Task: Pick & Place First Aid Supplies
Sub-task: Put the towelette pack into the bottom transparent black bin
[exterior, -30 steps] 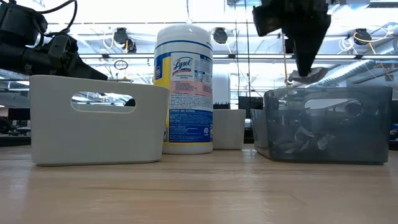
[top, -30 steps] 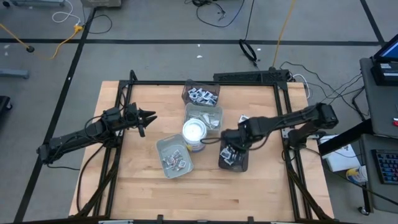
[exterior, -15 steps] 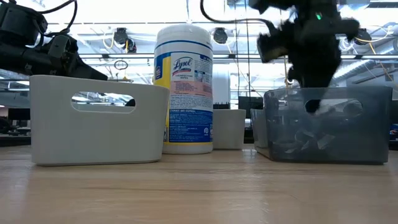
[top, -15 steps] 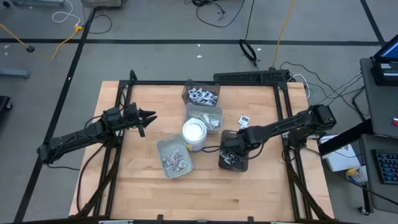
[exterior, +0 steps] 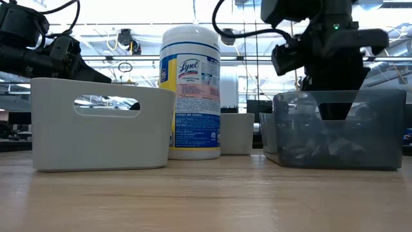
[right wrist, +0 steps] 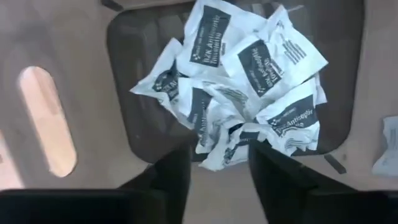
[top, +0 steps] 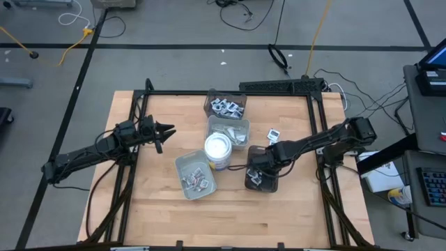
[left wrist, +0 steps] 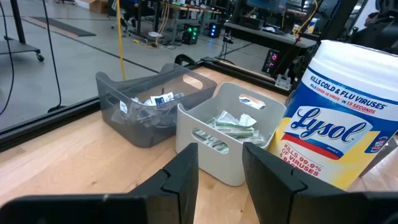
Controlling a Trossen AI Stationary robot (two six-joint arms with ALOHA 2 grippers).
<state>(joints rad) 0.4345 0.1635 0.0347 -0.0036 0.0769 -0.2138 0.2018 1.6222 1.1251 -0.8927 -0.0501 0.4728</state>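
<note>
My right gripper (right wrist: 219,163) points down into the dark translucent tray (exterior: 360,145) at the table's right, open. Its fingers stand over a pile of square white packets with dark print (right wrist: 249,68) on the tray's floor. One crumpled packet (right wrist: 219,149) lies between the fingertips; whether they touch it I cannot tell. In the high view this gripper (top: 258,174) is over the same tray (top: 270,185). My left gripper (left wrist: 221,168) hovers open and empty above the table's left side (top: 164,132), facing the trays.
A Lysol tub (top: 218,148) stands mid-table. Around it are a pale tray of green-white strips (top: 230,130), a dark tray of packets (top: 225,104) at the far edge and a grey tray (top: 195,174) nearer. A loose packet (top: 274,134) lies on the wood.
My right gripper has gone down from above the dark tray's rim into the tray, carrying a white packet with it. The packet no longer shows above the rim in the low view.
</note>
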